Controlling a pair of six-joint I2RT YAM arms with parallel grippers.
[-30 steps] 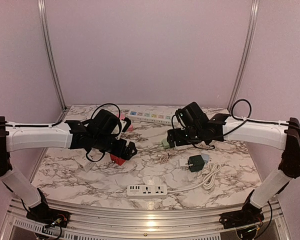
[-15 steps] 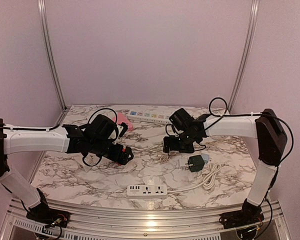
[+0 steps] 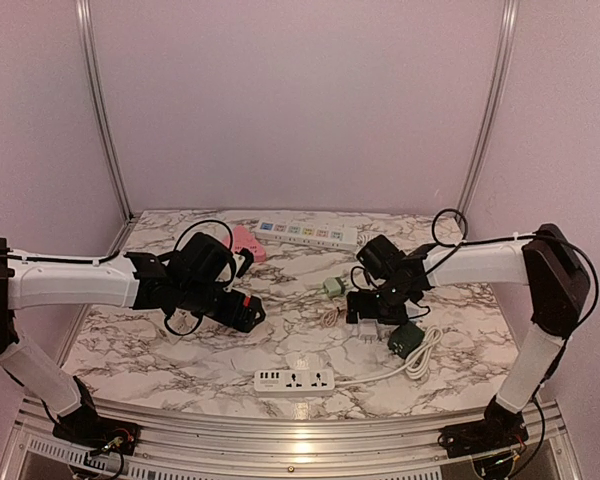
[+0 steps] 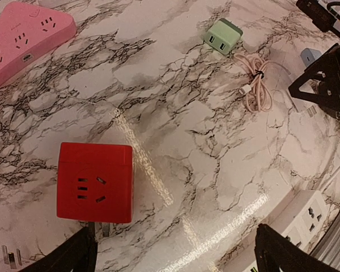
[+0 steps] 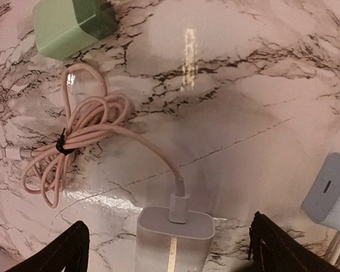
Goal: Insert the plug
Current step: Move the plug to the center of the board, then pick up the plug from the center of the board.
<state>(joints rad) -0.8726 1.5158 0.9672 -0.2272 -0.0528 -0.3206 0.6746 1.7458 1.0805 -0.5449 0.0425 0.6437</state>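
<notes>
The plug (image 5: 175,226), a pale grey charger block, lay flat on the marble table (image 5: 260,85) at the bottom centre of the right wrist view. A pink cable (image 5: 85,136) was pushed into its upper end and ran to a tied coil at the left of the frame. The right claw (image 5: 169,249) hung directly over the block with its jaws spread almost fully, one finger on each side of it, and it gripped nothing. The left claw (image 4: 175,255) was also fully open and empty, above a red cube socket (image 4: 94,182) in the lower left of its own view.

I judged the plug to be light, hard and rather smooth, so it could slip or turn between the fingers if it was taken near one end. The best hold seemed to be across its two flat long sides, near the middle, away from the cable end. The cable was soft and would drag only a little. The prongs were not visible in the wrist view. A white power strip (image 3: 295,380) lay in the lower centre of the top view, well apart from the plug.
</notes>
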